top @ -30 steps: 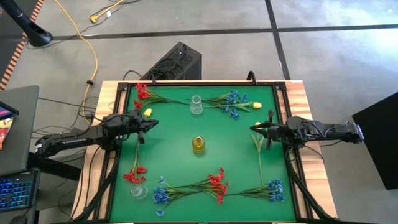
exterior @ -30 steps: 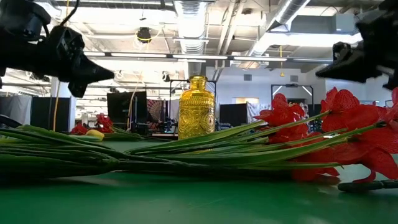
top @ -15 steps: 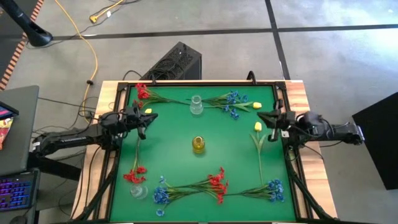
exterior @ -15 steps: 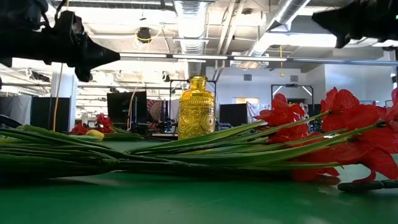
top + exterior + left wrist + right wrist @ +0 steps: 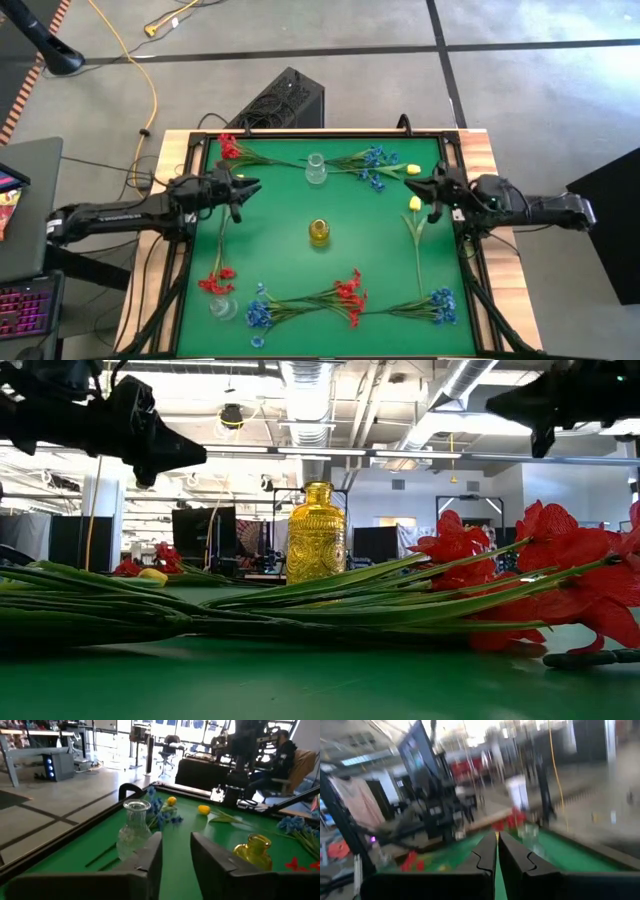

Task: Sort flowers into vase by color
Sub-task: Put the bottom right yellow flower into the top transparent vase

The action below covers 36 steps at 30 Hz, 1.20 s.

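Both arms are now hovering farther up the surface (image 5: pixel 300 215). Left end effector (image 5: pixel 243 187) is parting, empty; right end effector (image 5: pixel 413 185) is clenched, empty. Flowers (image 5: pixel 330 297) are lying around the yellow vase (image 5: pixel 319 232).

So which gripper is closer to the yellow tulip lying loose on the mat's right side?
Right. The right gripper hovers just beside the yellow tulip, while the left gripper sits across the mat, beyond the yellow vase.

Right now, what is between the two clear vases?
In the high view, the yellow vase stands between the far clear vase and the near-left clear vase.
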Available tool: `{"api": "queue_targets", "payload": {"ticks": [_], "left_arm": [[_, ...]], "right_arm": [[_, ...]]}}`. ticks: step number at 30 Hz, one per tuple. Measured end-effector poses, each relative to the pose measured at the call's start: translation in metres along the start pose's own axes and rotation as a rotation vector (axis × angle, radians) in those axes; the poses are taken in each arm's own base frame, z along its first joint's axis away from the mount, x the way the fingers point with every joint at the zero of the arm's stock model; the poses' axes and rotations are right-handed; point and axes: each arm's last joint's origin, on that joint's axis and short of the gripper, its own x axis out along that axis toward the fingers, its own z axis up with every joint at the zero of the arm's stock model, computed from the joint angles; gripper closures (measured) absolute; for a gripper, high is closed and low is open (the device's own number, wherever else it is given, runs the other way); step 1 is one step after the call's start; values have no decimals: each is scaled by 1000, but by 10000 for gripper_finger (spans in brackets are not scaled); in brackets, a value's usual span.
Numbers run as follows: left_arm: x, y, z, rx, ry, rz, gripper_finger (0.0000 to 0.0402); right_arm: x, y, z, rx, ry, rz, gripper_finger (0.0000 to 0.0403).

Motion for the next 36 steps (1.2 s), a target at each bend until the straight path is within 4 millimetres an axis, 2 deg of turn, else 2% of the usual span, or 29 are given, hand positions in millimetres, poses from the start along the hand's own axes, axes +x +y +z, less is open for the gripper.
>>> {"api": "queue_targets", "payload": {"ticks": [9,16,23,26,30,36], "left_arm": [[18,-4,19,81,34,13,254],[28,-7,27,148,58,-2,243],[31,-7,25,171,67,-2,243],[31,-7,25,172,66,-2,243],[31,-7,26,186,62,-2,243],[31,-7,25,185,64,-2,243]], "right_arm": [[22,12,19,151,467,-212,348],[36,20,18,335,806,-370,307],[56,23,-7,525,1071,-492,228],[61,24,-22,583,1198,-557,206],[67,27,-40,574,1302,-655,198],[70,37,-62,501,1418,-708,210]]}}
